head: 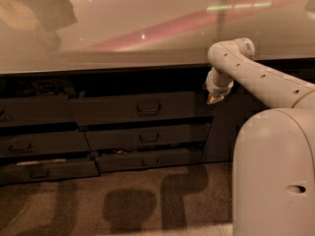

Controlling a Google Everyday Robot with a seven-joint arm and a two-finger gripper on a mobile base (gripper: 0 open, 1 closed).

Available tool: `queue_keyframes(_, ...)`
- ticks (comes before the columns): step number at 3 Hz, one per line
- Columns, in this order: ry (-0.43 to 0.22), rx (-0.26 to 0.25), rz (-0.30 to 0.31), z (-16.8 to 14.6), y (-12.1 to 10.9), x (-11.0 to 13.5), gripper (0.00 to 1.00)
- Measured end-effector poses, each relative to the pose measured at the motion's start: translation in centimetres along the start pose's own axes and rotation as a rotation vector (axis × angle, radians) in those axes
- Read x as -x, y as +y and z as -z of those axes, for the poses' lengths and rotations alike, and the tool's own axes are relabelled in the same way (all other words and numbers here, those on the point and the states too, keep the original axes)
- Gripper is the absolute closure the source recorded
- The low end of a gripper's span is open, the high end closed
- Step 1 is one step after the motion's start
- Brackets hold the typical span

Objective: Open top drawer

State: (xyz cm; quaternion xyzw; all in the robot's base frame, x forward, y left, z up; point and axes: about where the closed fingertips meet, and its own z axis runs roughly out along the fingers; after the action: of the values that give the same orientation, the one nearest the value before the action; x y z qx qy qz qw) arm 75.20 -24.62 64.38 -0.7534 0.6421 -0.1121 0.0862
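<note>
The top drawer (pixel 113 109) is a wide dark grey front just under the counter, with a small rectangular pull handle (pixel 148 108) at its centre. A dark gap runs along above the front. My gripper (pixel 214 100) hangs at the end of the white arm (pixel 256 75), pointing down. It sits beside the drawer's right end, well to the right of the handle and slightly above it. It touches nothing that I can see.
A glossy beige counter (pixel 147 33) overhangs the drawers. Shorter drawers (pixel 147 137) lie below, and the bottom ones (pixel 49 168) stand slightly out. A dark cabinet panel (pixel 221 136) is at right. My white body (pixel 275 176) fills the lower right above the carpet (pixel 138 205).
</note>
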Motion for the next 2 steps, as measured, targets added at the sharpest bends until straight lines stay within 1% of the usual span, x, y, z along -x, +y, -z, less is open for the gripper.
queue_keyframes(1, 0.000, 0.000, 0.000, 0.1, 0.1, 0.2, 1.00)
queue_keyframes(2, 0.007, 0.004, 0.008, -0.3, 1.1, 0.3, 1.00)
